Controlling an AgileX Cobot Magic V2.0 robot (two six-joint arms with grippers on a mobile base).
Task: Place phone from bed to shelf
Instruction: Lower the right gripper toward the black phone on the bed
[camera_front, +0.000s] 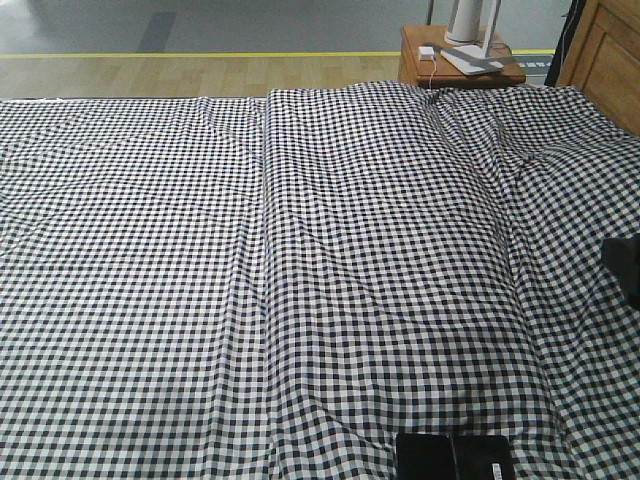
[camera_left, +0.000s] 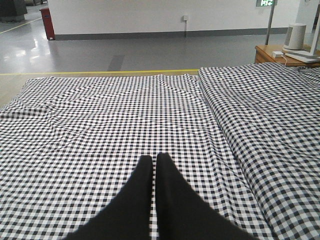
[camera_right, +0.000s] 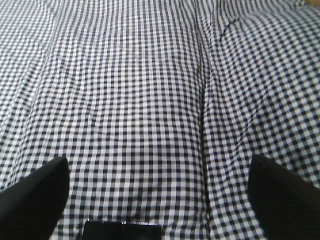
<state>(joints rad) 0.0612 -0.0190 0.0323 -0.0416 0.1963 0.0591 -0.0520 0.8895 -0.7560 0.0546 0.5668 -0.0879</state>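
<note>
The bed (camera_front: 300, 250) fills the front view with black-and-white gingham cloth. At its near edge lie two flat black glossy rectangles side by side. The right one bears a small white mark and looks like the phone (camera_front: 486, 458). The black pair (camera_right: 105, 231) also shows at the bottom edge of the right wrist view, below my right gripper (camera_right: 157, 161). That gripper is wide open, with only cloth between its fingers. My left gripper (camera_left: 154, 157) is shut and empty, held nearly level short of the bed's near edge. A corner of the light-wood shelf (camera_front: 605, 50) shows at the far right.
A reddish-brown side table (camera_front: 470, 68) stands past the bed's far edge, carrying a white appliance (camera_front: 470, 20) and a small white charger (camera_front: 427, 52). A lengthwise seam (camera_front: 265, 250) and creases run through the cloth. Grey floor with a yellow line (camera_left: 100, 72) lies beyond.
</note>
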